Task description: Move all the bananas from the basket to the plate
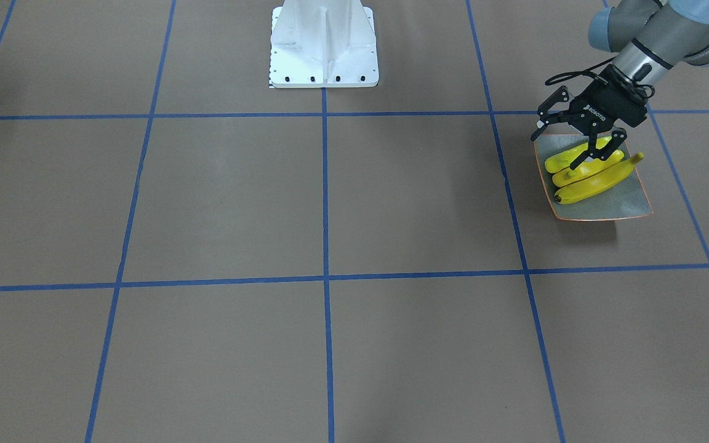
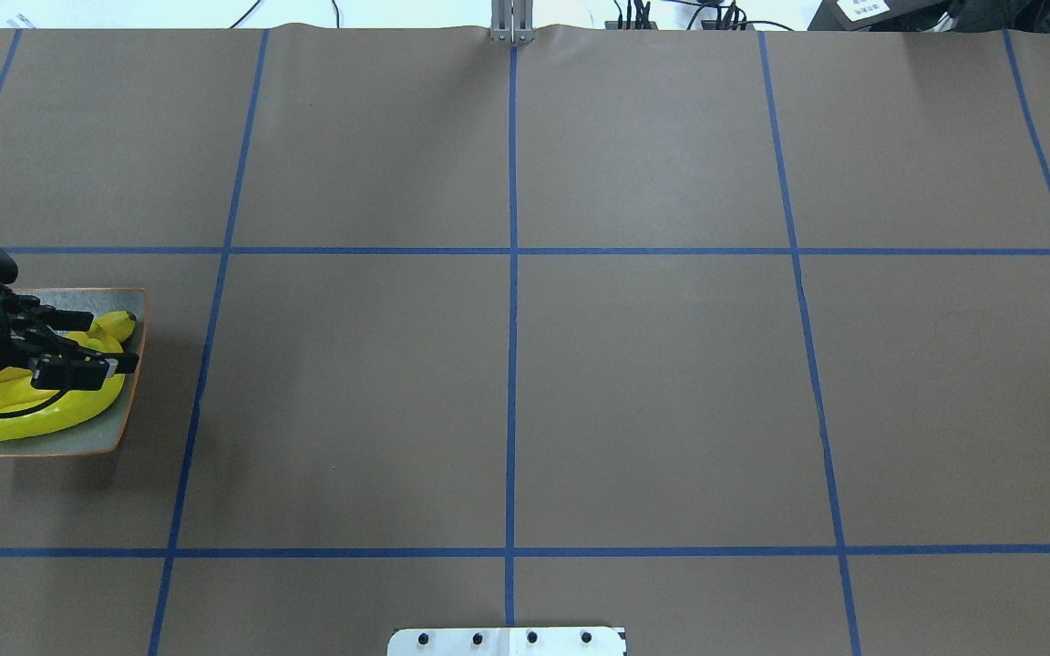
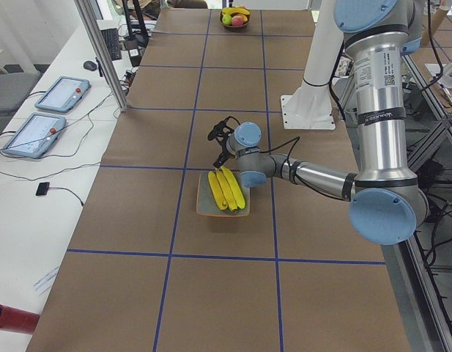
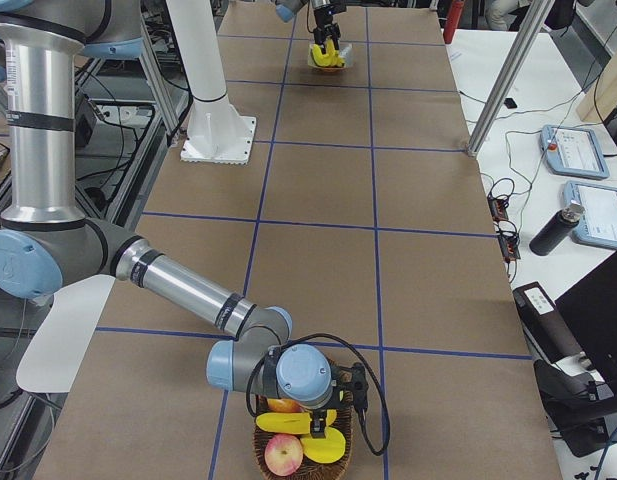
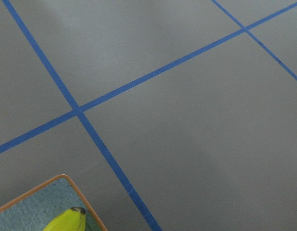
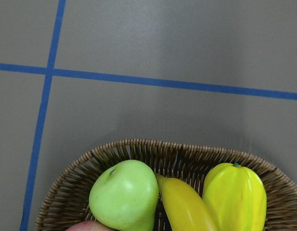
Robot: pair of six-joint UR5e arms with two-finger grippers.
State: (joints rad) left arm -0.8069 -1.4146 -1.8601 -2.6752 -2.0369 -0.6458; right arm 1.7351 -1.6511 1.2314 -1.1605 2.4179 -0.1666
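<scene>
- The left arm (image 1: pixel 662 31) is seen entering at the upper right corner of the front-facing view, with its wrist angled down toward the lower left.
- The left gripper (image 1: pixel 557 144) is held with its two fingers spread wide apart. In the overhead view it is found at the far left edge, its fingers pointed to the right.
- The right arm (image 4: pixel 178 285) is stretched low across the lower left of the right-side view.
- The right gripper (image 4: pixel 318 425) is pointed downward at bottom centre there, and its finger spacing cannot be judged.
</scene>
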